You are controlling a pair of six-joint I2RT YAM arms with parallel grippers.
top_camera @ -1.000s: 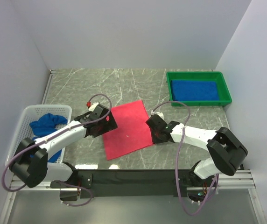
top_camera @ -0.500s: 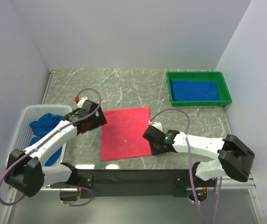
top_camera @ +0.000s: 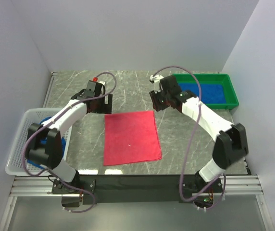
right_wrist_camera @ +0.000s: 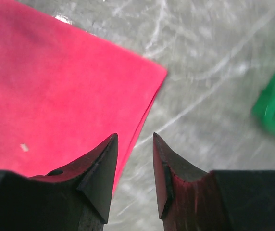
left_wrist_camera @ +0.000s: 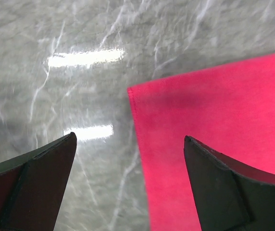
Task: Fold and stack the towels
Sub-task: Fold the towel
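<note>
Your desk (top_camera: 128, 86) carries the pink-red towel (top_camera: 130, 137), spread flat at its middle with the near edge towards the arm bases. At the far right stands the green tray (top_camera: 202, 76) with a blue towel (top_camera: 212, 94) lying flat inside it. At the left, the white basket (top_camera: 24, 144) holds a second blue towel (top_camera: 44, 120), crumpled. Your left tool (left_wrist_camera: 129, 137) hangs over the pink-red towel's far-left corner, released, jaws spread wide. That corner shows between its fingers in the left wrist view. Your right tool (right_wrist_camera: 134, 135) hangs by the far-right corner, between towel and tray. Its jaws are parted only narrowly and grasp nothing, and the corner lies just ahead of its fingertips.
</note>
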